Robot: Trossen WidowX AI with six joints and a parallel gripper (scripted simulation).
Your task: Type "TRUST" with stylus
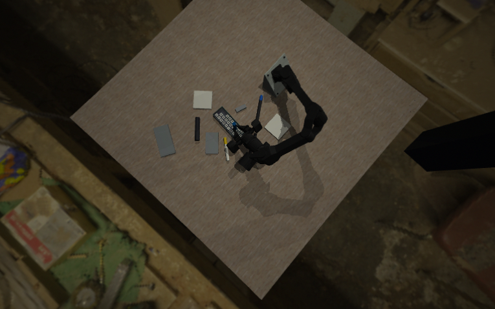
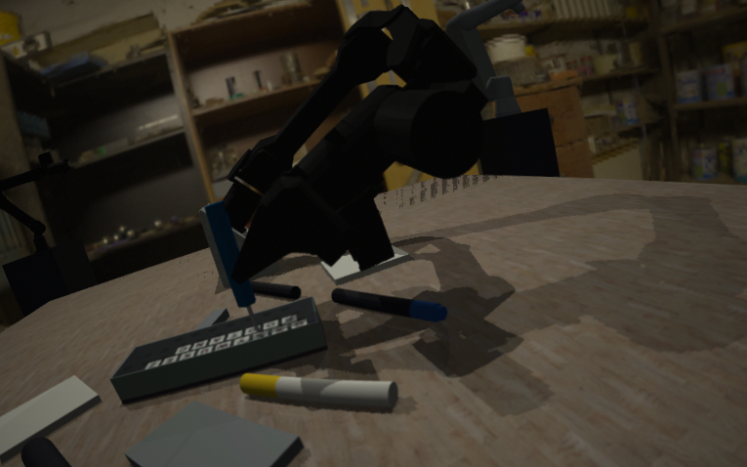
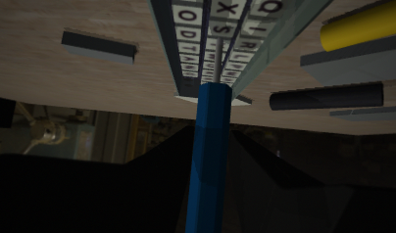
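How much of "TRUST" is typed cannot be told; no readout shows. The narrow jaws (image 2: 235, 273) grip the blue faceted stylus (image 2: 228, 255) (image 3: 210, 157), its thin metal tip over or on the dark grey keyboard (image 1: 222, 111) (image 2: 220, 363) (image 3: 164, 46) below the jaws, near the S key (image 3: 221, 29); contact is uncertain. Whatever letters remain, the stylus must stay gripped, presumably through the final T. Among the things on the surface near the jaws, no container is seen, so no contents either
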